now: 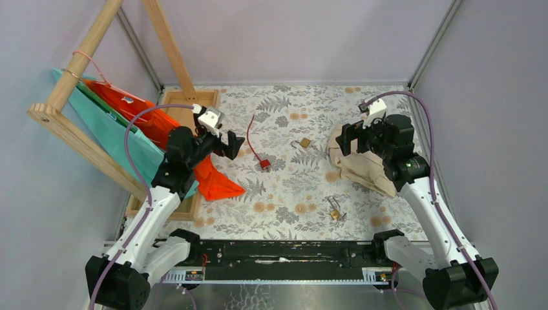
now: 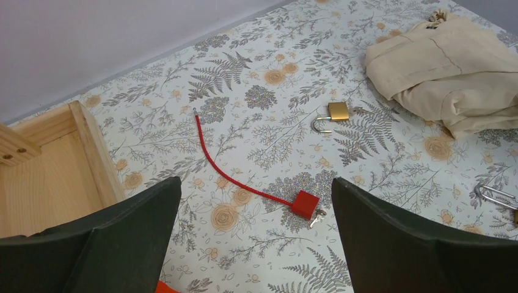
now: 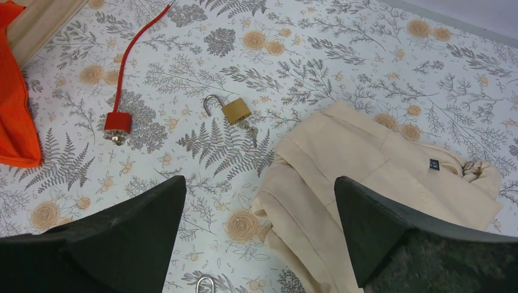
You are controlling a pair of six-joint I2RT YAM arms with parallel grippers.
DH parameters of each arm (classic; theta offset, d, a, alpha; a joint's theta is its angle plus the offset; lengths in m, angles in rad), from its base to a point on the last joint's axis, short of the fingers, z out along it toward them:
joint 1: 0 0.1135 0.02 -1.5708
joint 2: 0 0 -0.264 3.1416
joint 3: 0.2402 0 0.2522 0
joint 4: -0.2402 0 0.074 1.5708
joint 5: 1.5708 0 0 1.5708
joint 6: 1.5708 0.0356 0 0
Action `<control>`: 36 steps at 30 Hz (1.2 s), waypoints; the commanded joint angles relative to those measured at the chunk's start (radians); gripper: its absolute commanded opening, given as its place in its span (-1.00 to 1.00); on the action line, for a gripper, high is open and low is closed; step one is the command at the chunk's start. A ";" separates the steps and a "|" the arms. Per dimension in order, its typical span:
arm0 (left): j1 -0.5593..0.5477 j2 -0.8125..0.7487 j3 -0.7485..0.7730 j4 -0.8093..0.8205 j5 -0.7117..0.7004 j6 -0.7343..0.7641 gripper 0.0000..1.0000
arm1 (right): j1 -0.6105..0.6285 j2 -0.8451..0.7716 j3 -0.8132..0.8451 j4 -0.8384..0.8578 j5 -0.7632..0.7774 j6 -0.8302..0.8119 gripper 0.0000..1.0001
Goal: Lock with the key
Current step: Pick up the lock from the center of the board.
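Note:
The red lock (image 1: pixel 264 164) lies on the floral table, its thin red cable stretched out toward the back with the far end free. A small silver key (image 2: pixel 316 219) sticks out of its body (image 2: pixel 305 204). It also shows in the right wrist view (image 3: pixel 117 122). My left gripper (image 1: pixel 232 144) is open and empty, above the table to the left of the lock. My right gripper (image 1: pixel 347 139) is open and empty, over the beige cloth (image 1: pixel 357 161) at the right.
An open brass padlock (image 1: pixel 304 143) with a key lies in the middle; another brass padlock (image 1: pixel 335 212) with a steel shackle lies nearer the front. An orange cloth (image 1: pixel 213 181), a teal bag and a wooden frame and tray (image 1: pixel 184 103) stand at the left.

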 commanded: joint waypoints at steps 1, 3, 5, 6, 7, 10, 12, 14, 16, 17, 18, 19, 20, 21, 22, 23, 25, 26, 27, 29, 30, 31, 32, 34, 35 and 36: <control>0.010 -0.018 -0.011 0.081 0.004 -0.009 1.00 | -0.010 -0.030 0.000 0.054 -0.040 0.006 0.98; 0.011 -0.017 -0.013 0.082 0.006 -0.009 1.00 | -0.010 -0.030 -0.001 0.053 -0.040 0.005 0.98; 0.010 -0.017 -0.014 0.081 0.008 -0.010 1.00 | -0.009 -0.029 -0.003 0.053 -0.043 0.004 0.98; 0.010 -0.017 -0.014 0.081 0.007 -0.010 1.00 | -0.009 -0.030 -0.004 0.053 -0.044 0.003 0.98; 0.012 -0.017 -0.015 0.081 0.008 -0.008 1.00 | -0.009 -0.028 -0.004 0.054 -0.046 0.001 0.98; 0.011 -0.019 -0.017 0.082 0.010 -0.009 1.00 | -0.010 -0.030 -0.002 0.051 -0.045 -0.002 0.98; 0.013 -0.018 -0.019 0.083 0.013 -0.005 1.00 | -0.009 -0.031 0.000 0.049 -0.044 -0.005 0.98; 0.014 -0.021 -0.021 0.083 0.018 -0.003 1.00 | -0.009 -0.034 0.000 0.048 -0.041 -0.010 0.98; 0.013 -0.019 -0.019 0.079 0.026 0.003 1.00 | -0.009 -0.035 -0.002 0.048 -0.028 -0.023 0.98; 0.013 -0.018 -0.016 0.074 0.031 0.009 1.00 | -0.009 -0.038 -0.002 0.048 -0.016 -0.032 0.98; 0.013 -0.017 -0.013 0.068 0.037 0.014 1.00 | -0.009 -0.041 -0.003 0.050 0.002 -0.038 0.98; 0.014 -0.015 -0.011 0.063 0.040 0.017 1.00 | -0.009 -0.044 -0.003 0.050 0.018 -0.048 0.98; 0.015 -0.012 -0.006 0.056 0.047 0.020 1.00 | -0.009 -0.045 -0.002 0.046 0.028 -0.061 0.98; 0.015 -0.010 -0.001 0.047 0.056 0.027 1.00 | -0.010 -0.046 0.001 0.038 0.039 -0.073 0.98; 0.015 -0.008 0.000 0.041 0.065 0.032 1.00 | -0.009 -0.047 0.004 0.032 0.049 -0.080 0.98; 0.015 -0.005 0.001 0.038 0.069 0.034 1.00 | -0.010 -0.048 0.008 0.024 0.055 -0.090 0.98; 0.015 0.001 -0.001 0.036 0.074 0.034 1.00 | -0.009 -0.044 0.017 -0.002 0.049 -0.116 0.98; 0.015 0.004 -0.002 0.034 0.078 0.039 1.00 | -0.010 -0.040 0.021 -0.018 0.041 -0.128 0.98; 0.015 0.005 -0.004 0.031 0.085 0.046 1.00 | -0.010 -0.033 0.030 -0.040 0.033 -0.147 0.98; 0.015 0.016 -0.009 0.025 0.109 0.066 1.00 | -0.009 -0.013 0.050 -0.093 0.014 -0.184 0.98; 0.014 0.023 -0.010 0.019 0.127 0.079 1.00 | -0.009 -0.005 0.054 -0.119 0.006 -0.209 0.98; 0.013 0.034 -0.009 0.009 0.140 0.091 1.00 | -0.008 0.002 0.057 -0.149 -0.001 -0.228 0.98; 0.008 0.047 -0.010 0.004 0.143 0.096 1.00 | -0.008 0.009 0.057 -0.180 -0.013 -0.257 0.98; -0.013 0.070 -0.011 -0.016 0.132 0.119 1.00 | -0.002 0.015 0.049 -0.244 -0.046 -0.310 0.98; -0.030 0.081 -0.014 -0.032 0.115 0.136 1.00 | 0.004 0.018 0.043 -0.280 -0.059 -0.332 0.99; -0.050 0.090 -0.020 -0.036 0.099 0.157 1.00 | 0.011 0.018 0.036 -0.309 -0.072 -0.352 0.99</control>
